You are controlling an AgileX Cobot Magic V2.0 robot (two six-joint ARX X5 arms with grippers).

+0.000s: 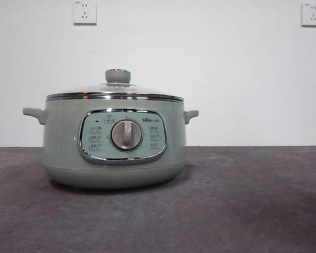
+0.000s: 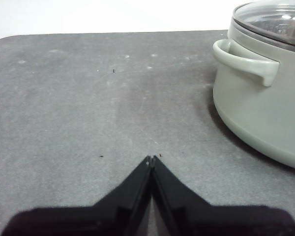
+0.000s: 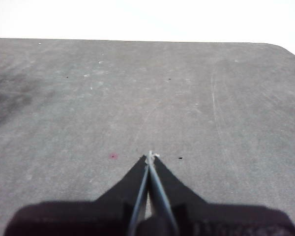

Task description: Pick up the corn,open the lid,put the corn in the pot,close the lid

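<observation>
The pale green pot (image 1: 115,142) stands on the dark grey table, its dial facing the front view. The glass lid (image 1: 116,90) with its green knob rests shut on the pot. In the left wrist view the pot (image 2: 265,98) and part of the lid (image 2: 275,19) show off to one side, a side handle toward the camera. My left gripper (image 2: 151,160) is shut with nothing in it, hovering over bare table beside the pot. My right gripper (image 3: 150,156) is shut over bare table, holding nothing. The corn is out of view in every frame.
Grey matte table (image 1: 242,200) spreads around the pot, with its rounded far corners showing in both wrist views. A white wall with two power sockets (image 1: 85,11) stands behind. A dark shadow (image 3: 10,98) lies on the table in the right wrist view.
</observation>
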